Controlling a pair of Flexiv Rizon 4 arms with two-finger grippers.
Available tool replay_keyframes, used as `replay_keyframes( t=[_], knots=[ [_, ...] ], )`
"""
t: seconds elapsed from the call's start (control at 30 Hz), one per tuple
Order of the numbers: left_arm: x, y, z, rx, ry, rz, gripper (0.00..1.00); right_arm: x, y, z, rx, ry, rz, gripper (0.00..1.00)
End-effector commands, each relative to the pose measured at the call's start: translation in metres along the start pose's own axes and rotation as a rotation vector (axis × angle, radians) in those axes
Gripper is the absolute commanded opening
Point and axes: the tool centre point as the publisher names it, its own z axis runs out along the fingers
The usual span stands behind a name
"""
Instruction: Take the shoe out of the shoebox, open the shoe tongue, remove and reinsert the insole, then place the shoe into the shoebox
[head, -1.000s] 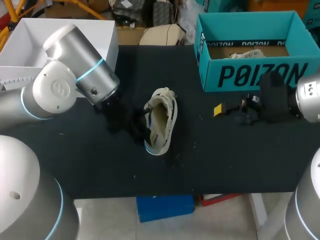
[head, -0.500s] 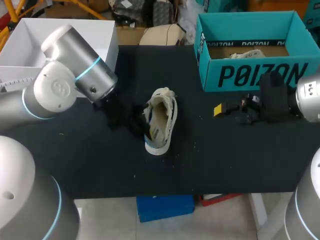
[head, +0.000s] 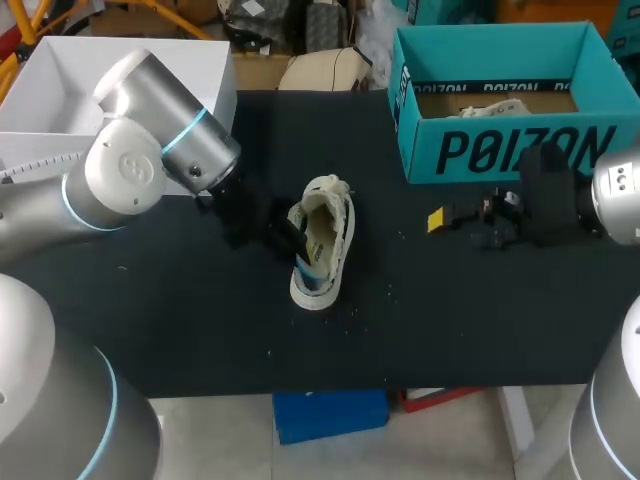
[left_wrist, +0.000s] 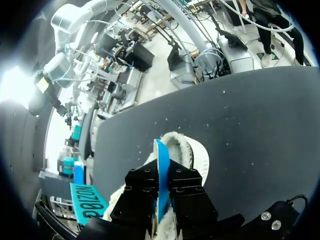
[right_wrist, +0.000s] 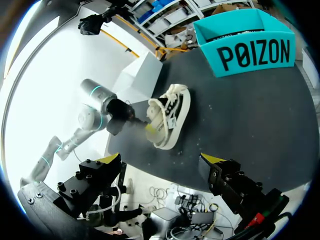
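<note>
Left end effector (left_wrist: 163, 180) clamped on blue insole (left_wrist: 160, 152) (edge-up inside shoe (head: 322, 245)); right end effector (right_wrist: 161, 161) spread wide, near shoebox (head: 500, 150)

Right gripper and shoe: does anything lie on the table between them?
Nothing does. Only bare black table separates the open right gripper from the shoe. The head view shows it clearest, and the right wrist view agrees.

Cream-white shoe (head: 325, 238), bright blue insole (left_wrist: 161, 172), teal shoebox (head: 500, 152) with black lettering, white-speckled black table (head: 450, 320)
</note>
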Motion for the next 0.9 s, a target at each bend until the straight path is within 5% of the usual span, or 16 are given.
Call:
replay_keyframes(
  t=[0.03,0.5,0.53,0.57,0.7,0.77,0.8,0.9],
  knots=[
    [0.0,0.008,0.007,0.002,-0.007,-0.006,0.0,0.0,0.0,0.0,0.0,-0.001,0.001,1.0],
    [-0.003,0.011,0.011,-0.023,-0.019,-0.048,0.0,0.0,0.0,0.0,0.0,-0.001,0.001,1.0],
    [-0.003,0.011,0.012,-0.019,-0.017,-0.051,0.36,0.0,0.0,0.0,0.0,-0.001,0.001,1.0],
    [-0.004,0.01,0.014,-0.015,-0.014,-0.051,0.55,0.0,0.0,0.0,0.0,-0.001,0.001,1.0],
    [-0.004,0.01,0.022,0.007,0.015,-0.075,0.42,0.0,0.0,0.0,0.0,-0.001,0.001,1.0],
    [-0.003,0.01,0.025,0.011,0.025,-0.081,0.54,0.0,0.0,0.0,0.0,-0.001,0.001,1.0],
    [-0.003,0.008,0.024,0.009,0.026,-0.08,0.72,0.0,0.0,0.0,0.0,-0.001,0.001,1.0],
    [-0.007,-0.002,0.013,-0.003,0.028,-0.073,0.69,0.0,0.0,0.0,0.0,-0.001,0.001,1.0]
  ],
)
